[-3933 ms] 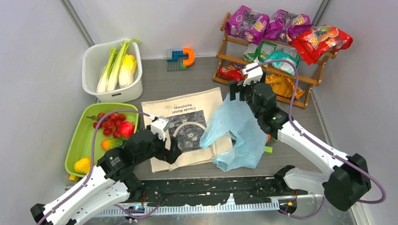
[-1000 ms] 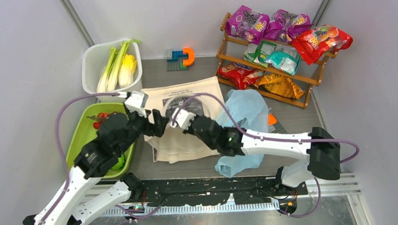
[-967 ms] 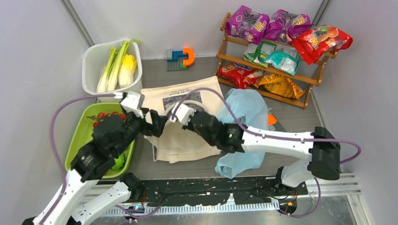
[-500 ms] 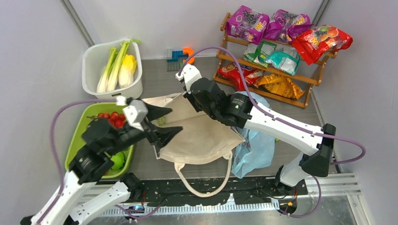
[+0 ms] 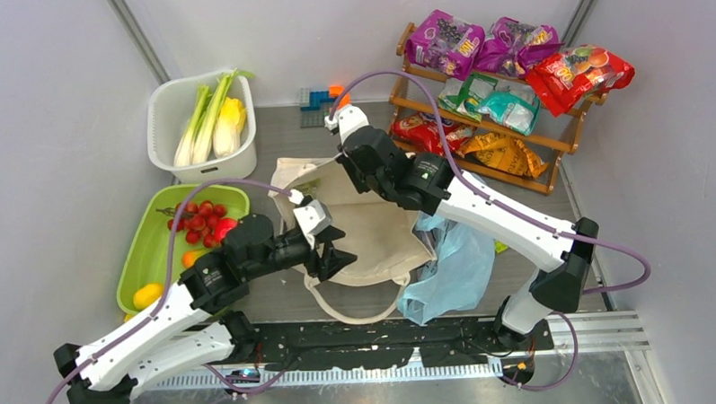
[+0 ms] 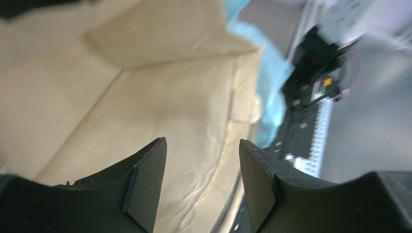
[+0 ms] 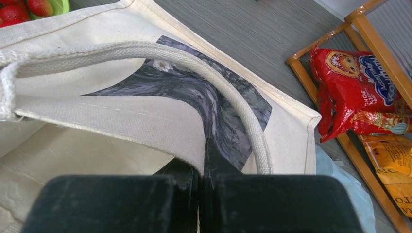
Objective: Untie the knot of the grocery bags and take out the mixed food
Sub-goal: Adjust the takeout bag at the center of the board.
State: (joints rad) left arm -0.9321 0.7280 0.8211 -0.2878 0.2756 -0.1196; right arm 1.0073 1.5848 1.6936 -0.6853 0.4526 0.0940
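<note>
We note right pincer (image 7: 203, 162) clamped on canvas tote (image 7: 97, 114) rim; left pincer (image 6: 201, 148) jaws apart, empty, tote cloth just ahead

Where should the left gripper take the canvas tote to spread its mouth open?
Probably the near rim of the canvas tote, beside its loop handle, coming in from the left. The right gripper pinches the far rim, leaving the near hem as the free, flat edge, and the open left gripper hovers over that side.
</note>
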